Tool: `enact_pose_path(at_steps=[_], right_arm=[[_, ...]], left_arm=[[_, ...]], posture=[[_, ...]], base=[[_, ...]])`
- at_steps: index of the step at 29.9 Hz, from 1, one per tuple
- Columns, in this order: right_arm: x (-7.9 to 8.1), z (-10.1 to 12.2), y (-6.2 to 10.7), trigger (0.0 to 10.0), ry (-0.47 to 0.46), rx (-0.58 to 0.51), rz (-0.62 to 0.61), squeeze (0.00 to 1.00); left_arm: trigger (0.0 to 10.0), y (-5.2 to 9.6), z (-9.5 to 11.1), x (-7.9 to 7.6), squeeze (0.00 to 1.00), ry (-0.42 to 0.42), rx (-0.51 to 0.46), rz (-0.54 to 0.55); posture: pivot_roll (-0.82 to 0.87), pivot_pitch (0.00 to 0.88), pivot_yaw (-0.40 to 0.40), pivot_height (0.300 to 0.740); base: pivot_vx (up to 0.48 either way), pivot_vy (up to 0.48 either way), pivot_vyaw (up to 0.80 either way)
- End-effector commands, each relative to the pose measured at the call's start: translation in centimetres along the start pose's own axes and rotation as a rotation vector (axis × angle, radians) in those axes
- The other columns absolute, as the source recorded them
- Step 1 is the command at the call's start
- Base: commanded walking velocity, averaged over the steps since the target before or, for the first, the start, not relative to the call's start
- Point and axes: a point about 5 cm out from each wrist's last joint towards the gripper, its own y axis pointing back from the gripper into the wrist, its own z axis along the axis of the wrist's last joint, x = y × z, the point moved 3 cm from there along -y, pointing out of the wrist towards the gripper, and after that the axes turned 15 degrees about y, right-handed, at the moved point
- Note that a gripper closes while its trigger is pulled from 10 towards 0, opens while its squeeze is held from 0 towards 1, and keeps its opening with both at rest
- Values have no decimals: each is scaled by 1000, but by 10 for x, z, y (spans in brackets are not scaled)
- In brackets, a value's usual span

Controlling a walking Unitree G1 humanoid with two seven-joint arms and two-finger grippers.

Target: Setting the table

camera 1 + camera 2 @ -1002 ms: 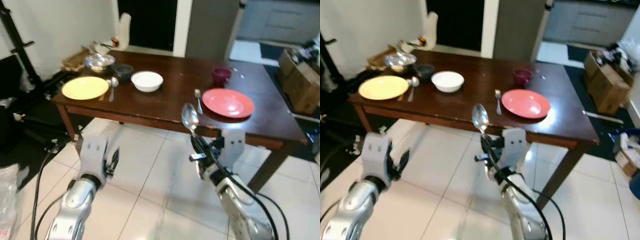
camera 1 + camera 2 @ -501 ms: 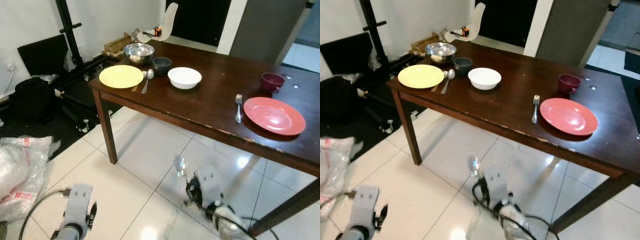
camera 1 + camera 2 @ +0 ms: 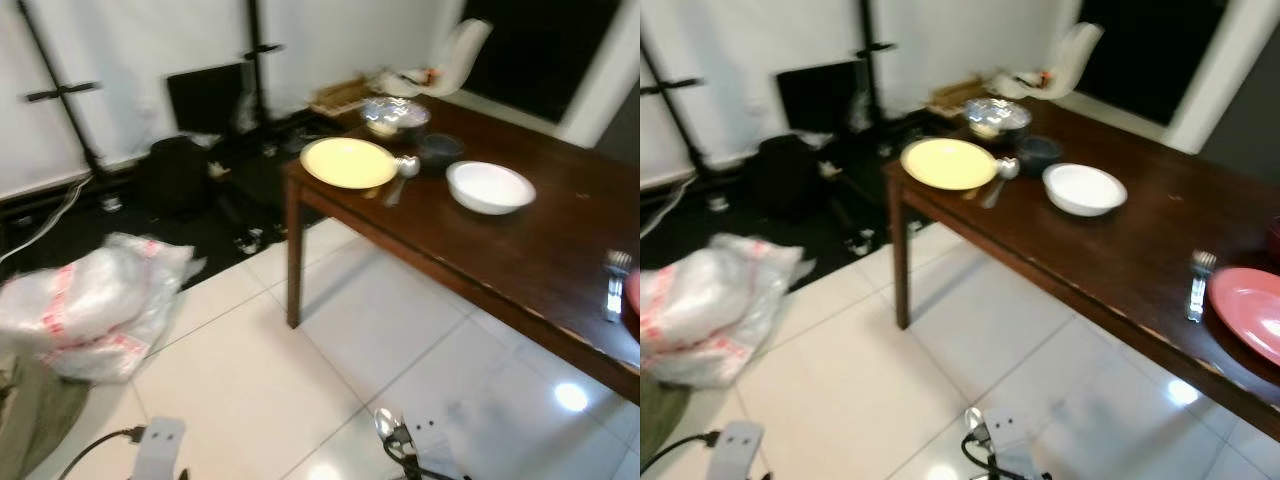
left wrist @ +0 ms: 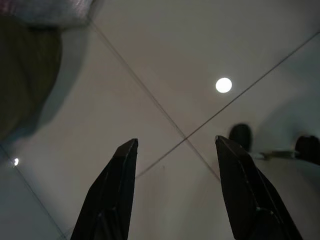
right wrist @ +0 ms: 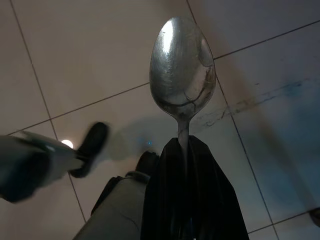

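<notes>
While the left gripper (image 4: 175,190) hung idle over the floor tiles with fingers apart, the right gripper (image 5: 187,150) was clamped low on the handle of the spoon (image 5: 182,75), a light, stiff, slippery piece likely to pivot.

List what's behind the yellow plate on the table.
Behind the yellow plate stand a steel bowl and a dark bowl, with a white chair beyond. The steel bowl's contents are too blurred to tell.
</notes>
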Motion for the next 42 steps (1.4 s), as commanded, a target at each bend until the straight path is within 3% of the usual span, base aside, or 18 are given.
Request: enact_pose_path(at_steps=[1,13,29,42], right_arm=[[1,-10,3,10000,-39,20,-11,0],[-8,-53,13,10000,-60,159,-68,0],[-2,-50,11,10000,-94,138,-74,0],[-3,-32,4,10000,-103,79,-77,0]], left_arm=[[10000,0,-6,-2,0,-12,14,-2],[10000,-3,-15,-5,0,-53,44,-24],[10000,-5,-13,1,0,-53,32,-1],[10000,-4,-15,4,0,-49,28,8]], posture=[[-20,0,3,740],[-14,0,13,740],[-16,0,18,740],[-11,0,16,740]], base=[[0,0,738],[0,0,738],[0,0,738],[0,0,738]])
